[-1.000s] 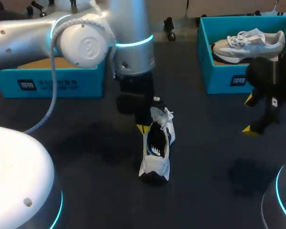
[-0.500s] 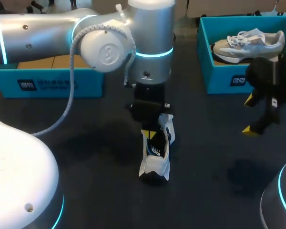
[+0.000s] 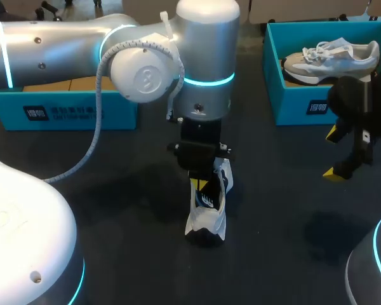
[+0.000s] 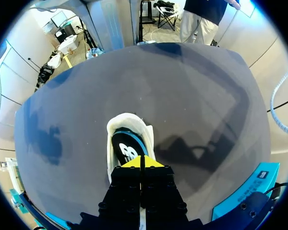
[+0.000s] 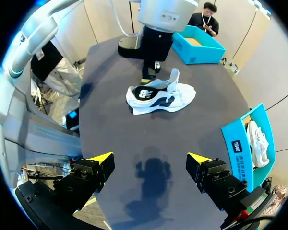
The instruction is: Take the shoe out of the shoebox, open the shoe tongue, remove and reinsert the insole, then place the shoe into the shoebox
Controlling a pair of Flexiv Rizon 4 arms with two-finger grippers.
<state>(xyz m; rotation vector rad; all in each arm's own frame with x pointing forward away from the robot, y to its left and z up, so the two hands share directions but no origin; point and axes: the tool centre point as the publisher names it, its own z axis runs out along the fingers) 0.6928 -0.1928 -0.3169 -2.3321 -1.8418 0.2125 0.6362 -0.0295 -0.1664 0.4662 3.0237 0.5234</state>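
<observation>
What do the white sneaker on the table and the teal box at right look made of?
White sneaker: looks like matte textile or synthetic upper, tongue bent upright; sole likely foam or rubber. Teal box: probably cardboard, matte; thin straight walls, brown floor inside.

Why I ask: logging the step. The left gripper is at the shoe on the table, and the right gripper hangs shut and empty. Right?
Not quite: the right gripper hangs open, not shut; the right wrist view shows its yellow tips far apart, nothing between. The left gripper is indeed at the shoe on the table.
</observation>
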